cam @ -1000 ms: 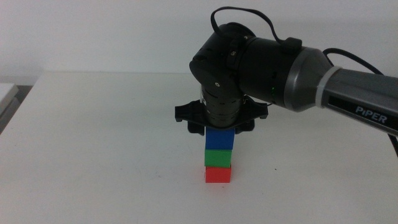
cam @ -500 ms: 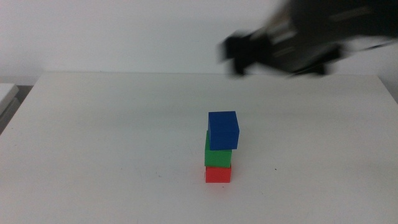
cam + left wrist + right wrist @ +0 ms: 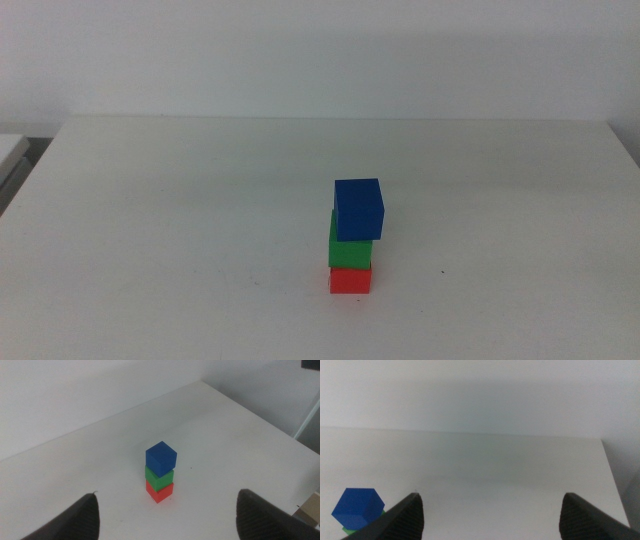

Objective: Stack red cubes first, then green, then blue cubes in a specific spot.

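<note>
Three cubes stand in one stack on the white table [image 3: 150,200]. The red cube [image 3: 350,280] is at the bottom, the green cube [image 3: 350,249] sits on it, and the blue cube [image 3: 359,208] is on top, shifted slightly right and twisted. The left wrist view shows the same stack: red cube [image 3: 160,491], green cube [image 3: 159,477], blue cube [image 3: 161,458]. My left gripper [image 3: 167,515] is open, well back from the stack. My right gripper [image 3: 490,515] is open, raised, with the blue cube [image 3: 357,507] off to one side. Neither arm appears in the middle view.
A pale object [image 3: 10,150] lies at the table's far left edge. A tiny dark speck [image 3: 441,270] marks the tabletop right of the stack. The table's right edge [image 3: 612,475] shows in the right wrist view.
The right arm released the blue cube, lifted up and to the right, and left the middle view. The blue cube now sits slightly offset and twisted on the green one.
</note>
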Motion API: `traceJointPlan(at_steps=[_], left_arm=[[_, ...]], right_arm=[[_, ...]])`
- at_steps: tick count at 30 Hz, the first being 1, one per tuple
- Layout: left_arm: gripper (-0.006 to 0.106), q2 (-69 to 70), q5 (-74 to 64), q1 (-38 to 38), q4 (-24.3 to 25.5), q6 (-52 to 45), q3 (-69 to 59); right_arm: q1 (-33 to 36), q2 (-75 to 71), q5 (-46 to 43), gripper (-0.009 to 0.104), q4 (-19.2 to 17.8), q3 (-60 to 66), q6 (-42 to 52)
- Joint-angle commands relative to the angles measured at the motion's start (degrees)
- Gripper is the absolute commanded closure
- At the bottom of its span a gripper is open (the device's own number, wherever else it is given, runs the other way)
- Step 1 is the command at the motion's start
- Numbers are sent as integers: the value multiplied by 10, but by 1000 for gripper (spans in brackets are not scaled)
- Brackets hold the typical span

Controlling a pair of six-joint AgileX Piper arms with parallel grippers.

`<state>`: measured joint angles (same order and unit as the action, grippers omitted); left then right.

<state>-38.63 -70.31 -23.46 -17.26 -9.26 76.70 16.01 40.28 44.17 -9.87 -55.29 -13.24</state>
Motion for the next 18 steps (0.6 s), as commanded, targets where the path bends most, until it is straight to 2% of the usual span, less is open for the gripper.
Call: traceJointPlan(at_steps=[1, 3, 15, 18], left_arm=[[7, 0, 3, 1, -1, 2, 0], [7, 0, 3, 1, -1, 2, 0], [7, 0, 3, 1, -1, 3, 0], [7, 0, 5, 1, 50, 3, -7]], right_arm=[[-59, -21, -53, 9, 87, 39, 90], [-106, -23, -60, 9, 122, 59, 117], [-113, -22, -79, 9, 118, 68, 115], [-113, -22, -79, 9, 118, 68, 115]])
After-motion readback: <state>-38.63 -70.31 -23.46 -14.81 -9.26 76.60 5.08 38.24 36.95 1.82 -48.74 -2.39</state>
